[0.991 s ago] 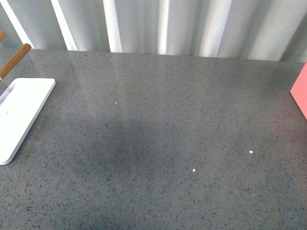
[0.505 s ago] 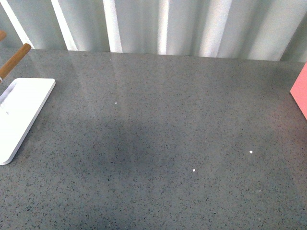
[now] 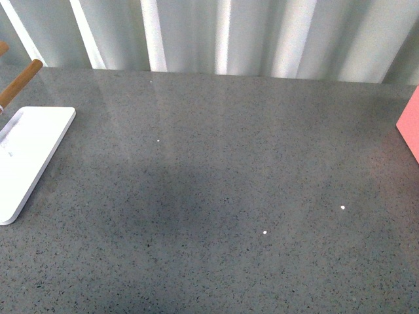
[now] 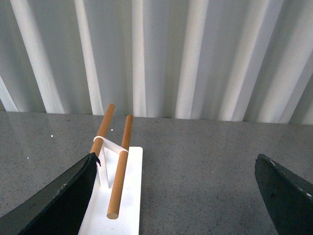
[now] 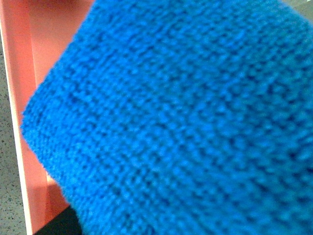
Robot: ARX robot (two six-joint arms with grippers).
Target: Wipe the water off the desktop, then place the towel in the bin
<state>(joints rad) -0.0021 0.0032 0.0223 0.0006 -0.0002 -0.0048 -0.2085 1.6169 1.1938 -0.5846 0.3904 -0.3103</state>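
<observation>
The glossy dark-grey speckled desktop [image 3: 196,281] fills the front view. The desktop [image 3: 264,232] shows tiny white flecks: one nearest at centre-right, a second [image 3: 342,207] a little farther and to its right, and a third [image 3: 158,140] well apart at far centre-left.

On the left lies a flat white tray [image 3: 33,150]. A white bracket [image 4: 111,145] stands on it and carries two round wooden rods [image 4: 120,169]. The left gripper [image 4: 176,161] hovers above the desktop on the near side of this tray. Its dark fingers [image 4: 63,196] are spread wide apart, with nothing between them.

At the right edge, farther back, stands the pink bin [image 3: 411,124]. The right wrist view shows the bright blue ribbed microfibre towel [image 5: 171,127] very close to the lens, in front of the bin's pink wall [image 5: 34,58]. The right gripper is hidden behind the cloth, so I cannot tell whether it grips the towel.

A white corrugated wall [image 3: 249,33] runs along the far edge of the desktop.
</observation>
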